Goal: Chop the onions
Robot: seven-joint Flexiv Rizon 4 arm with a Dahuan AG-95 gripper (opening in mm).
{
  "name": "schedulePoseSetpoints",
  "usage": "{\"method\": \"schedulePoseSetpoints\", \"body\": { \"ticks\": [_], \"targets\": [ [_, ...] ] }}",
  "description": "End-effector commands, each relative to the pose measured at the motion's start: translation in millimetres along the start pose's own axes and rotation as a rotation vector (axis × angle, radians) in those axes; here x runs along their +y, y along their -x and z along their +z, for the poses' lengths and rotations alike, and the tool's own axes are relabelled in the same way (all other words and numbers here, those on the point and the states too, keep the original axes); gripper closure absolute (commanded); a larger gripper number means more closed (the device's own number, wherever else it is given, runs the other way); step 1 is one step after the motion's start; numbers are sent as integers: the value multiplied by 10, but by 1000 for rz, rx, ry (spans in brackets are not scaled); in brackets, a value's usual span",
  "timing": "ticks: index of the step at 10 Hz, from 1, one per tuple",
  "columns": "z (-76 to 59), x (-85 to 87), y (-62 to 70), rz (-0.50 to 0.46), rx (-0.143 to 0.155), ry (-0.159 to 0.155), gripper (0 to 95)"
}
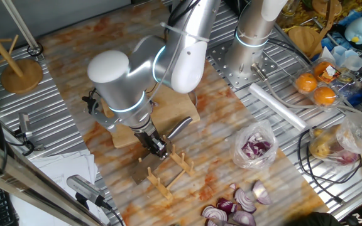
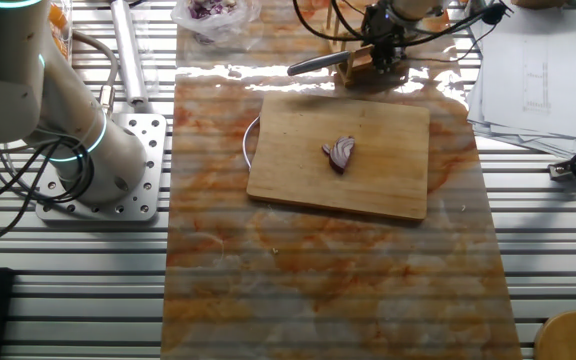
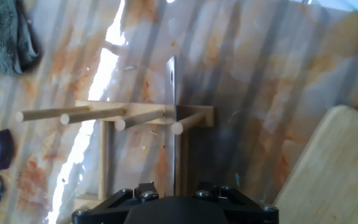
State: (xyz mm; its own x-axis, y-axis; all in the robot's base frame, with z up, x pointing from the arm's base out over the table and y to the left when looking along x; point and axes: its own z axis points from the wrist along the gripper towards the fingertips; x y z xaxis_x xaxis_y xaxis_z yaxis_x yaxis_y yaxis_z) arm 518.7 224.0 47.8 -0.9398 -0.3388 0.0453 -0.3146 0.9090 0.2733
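Orange-stained marbled covering is spreading over the ribbed metal table (image 2: 528,250), with a wooden cutting board (image 2: 368,160) lying on it. A single onion piece (image 2: 340,152), purple with whitish layers, is sitting near the middle of that board, well apart from the claw (image 1: 158,148) and untouched.

The claw is hanging low over a wooden peg rack (image 3: 120,118) just beyond the board's far edge. In the hand view a knife (image 3: 173,118) is standing edge-on in the rack, its thin blade running straight away from the claw between the pegs. The fingers are hidden under the camera housing, so I cannot tell whether they are gripping the blade's handle end or merely sitting around it; the dark handle (image 2: 313,65) is sticking out to one side of the claw in the other fixed view.

The step in hand looks like fetching the knife from the rack. Doing it well probably means gripping the blade's handle end squarely, keeping the blade in line with the slot while drawing it out so it is not levering against the pegs or dragging the light rack along. After that the blade needs carrying edge-down back over the board to the onion piece. A bag of purple chunks (image 1: 255,147) and loose onion wedges (image 1: 241,207) are lying off to the claw's side, clear of that path.
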Motion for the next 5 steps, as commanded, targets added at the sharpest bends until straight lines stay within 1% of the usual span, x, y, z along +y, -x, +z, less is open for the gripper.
{"method": "schedulePoseSetpoints", "body": {
  "ticks": [1, 3, 5],
  "targets": [
    [26, -2, -18, 11, -3, 0, 570],
    [67, 0, -27, 11, -7, 0, 570],
    [79, 4, -29, 9, -9, 2, 570]
  ]
}}
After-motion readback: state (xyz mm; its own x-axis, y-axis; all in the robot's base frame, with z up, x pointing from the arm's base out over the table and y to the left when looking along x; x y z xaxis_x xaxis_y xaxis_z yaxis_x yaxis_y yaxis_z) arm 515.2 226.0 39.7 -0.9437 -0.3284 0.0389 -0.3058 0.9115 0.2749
